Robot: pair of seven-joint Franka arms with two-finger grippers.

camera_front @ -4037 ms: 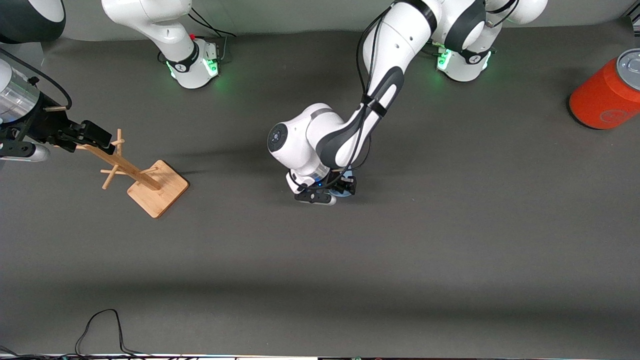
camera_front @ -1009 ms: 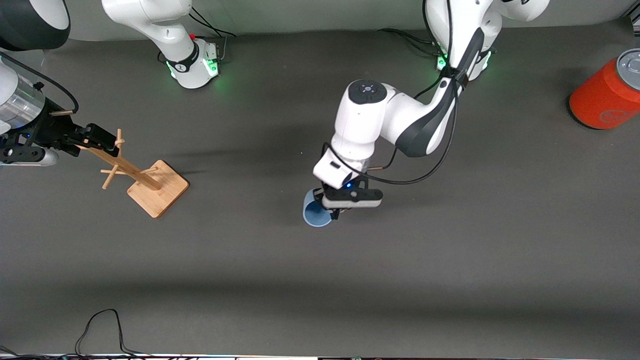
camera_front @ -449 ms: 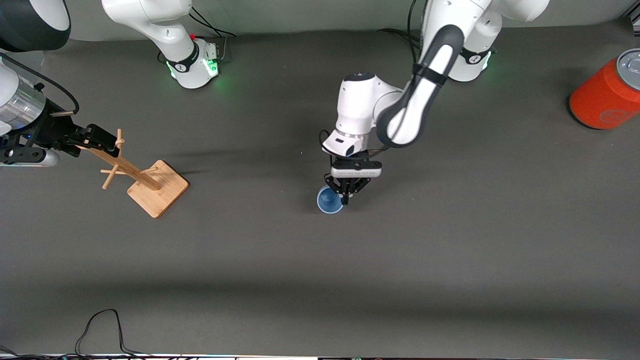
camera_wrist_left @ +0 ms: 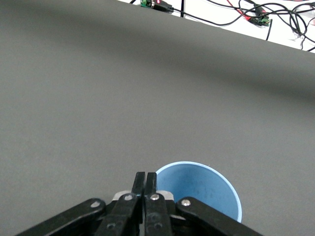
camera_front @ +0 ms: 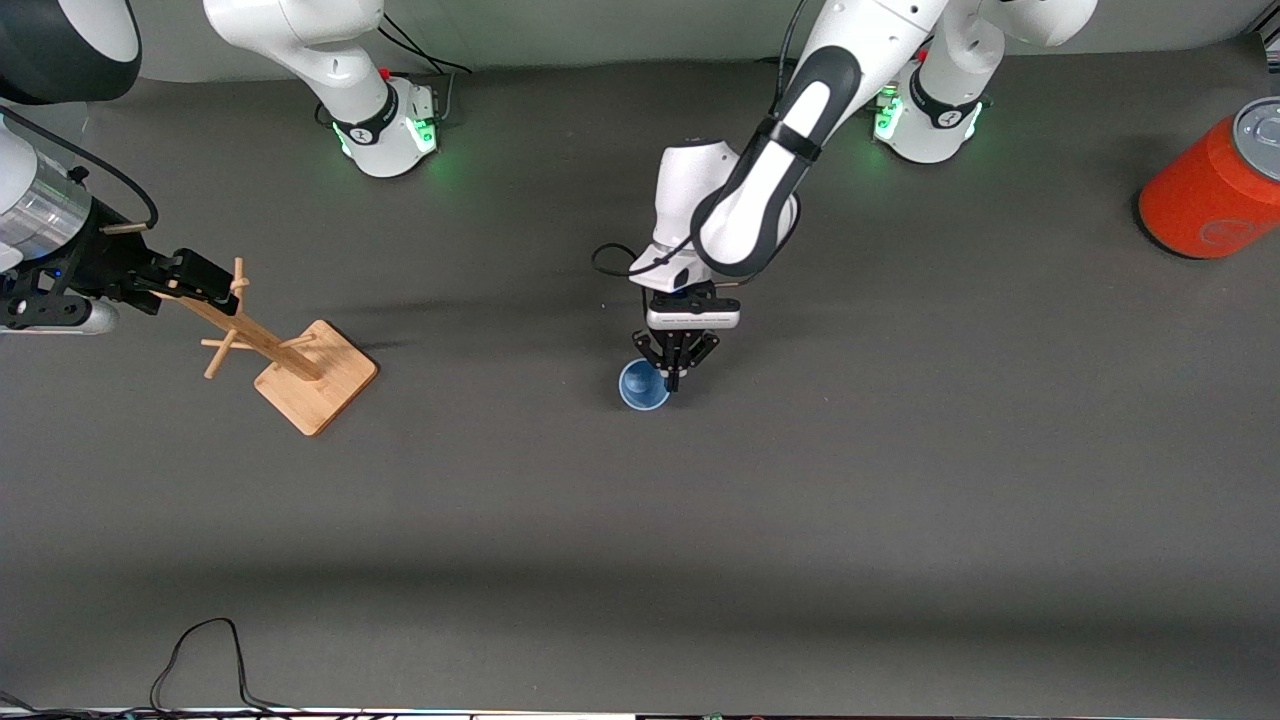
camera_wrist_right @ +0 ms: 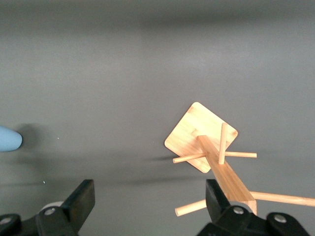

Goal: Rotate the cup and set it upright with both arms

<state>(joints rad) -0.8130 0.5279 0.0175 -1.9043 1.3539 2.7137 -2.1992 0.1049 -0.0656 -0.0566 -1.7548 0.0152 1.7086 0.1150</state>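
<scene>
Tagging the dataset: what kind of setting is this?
Likely a robotics lab bench: two bolted-down arms on a dark mat, loose cables at its edge, and props: cup, wooden peg stand, orange can.

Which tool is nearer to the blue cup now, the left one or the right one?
Left. The left tool is shut on the rim of the blue cup. The right tool is at the wooden peg stand, toward the right arm's end of the table.
</scene>
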